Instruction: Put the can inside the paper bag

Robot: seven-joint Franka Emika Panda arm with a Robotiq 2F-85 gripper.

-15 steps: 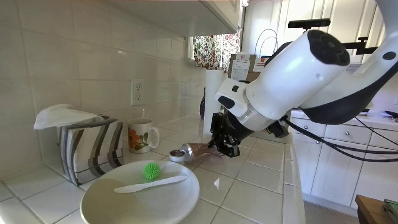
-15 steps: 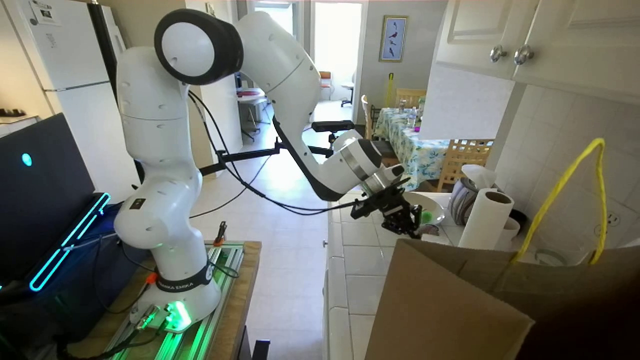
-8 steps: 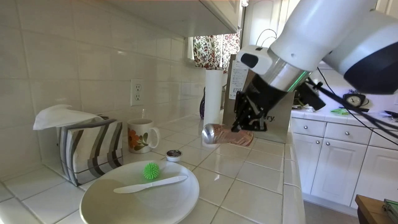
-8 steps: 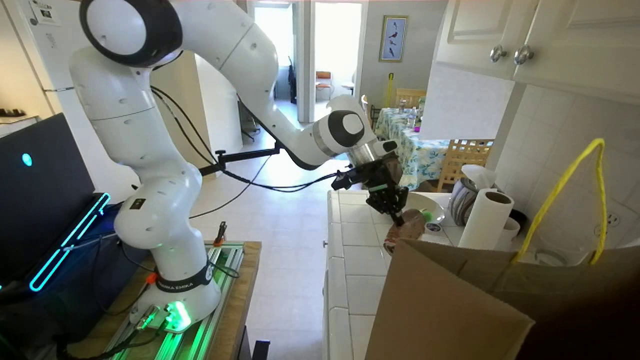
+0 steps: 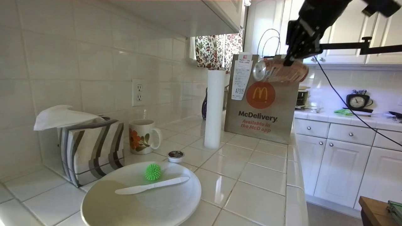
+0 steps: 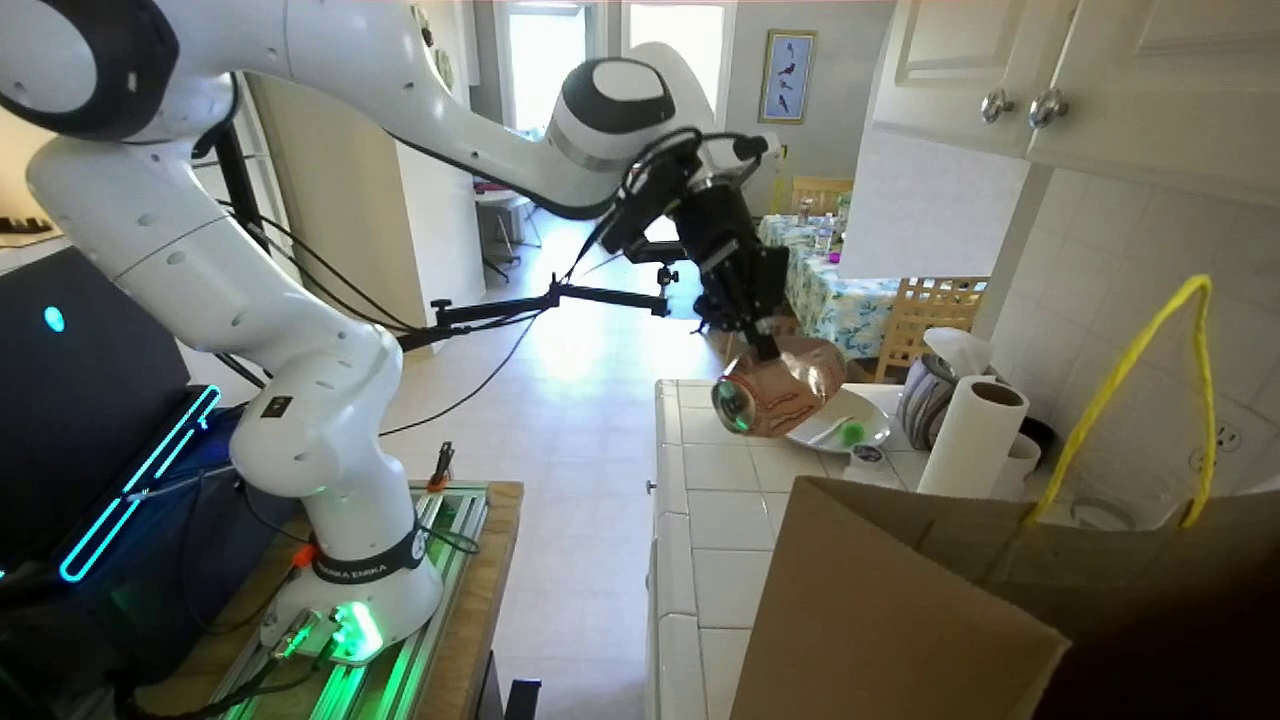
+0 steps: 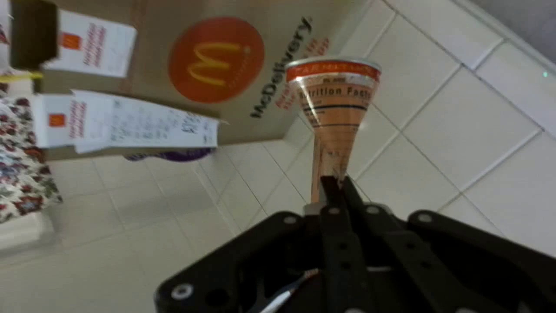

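Observation:
The copper-coloured can shows in both exterior views [image 5: 279, 72] [image 6: 795, 388] and in the wrist view [image 7: 334, 104]. My gripper [image 5: 289, 61] is shut on it near the middle. The can lies roughly sideways, well above the counter, and looks squeezed narrow at the fingertips [image 7: 339, 180] in the wrist view. The brown paper bag [image 5: 263, 121] stands upright at the counter's far end, with a red disc, yellow arches and a white slip. In an exterior view its open top [image 6: 900, 600] is in the foreground, and the can is beyond it, outside the bag. The inside is mostly dark.
A tall white roll [image 5: 214, 110] stands beside the bag. A white plate [image 5: 141, 210] holds a green ball and a white knife. A small pot [image 5: 176, 157], a flowered mug [image 5: 143, 138] and a napkin holder [image 5: 94, 150] stand near it. A cabinet [image 5: 188, 15] hangs above.
The gripper has lifted the can from low near the small pot to high above the counter. It has moved toward the bag, and the arm has swung up and back.

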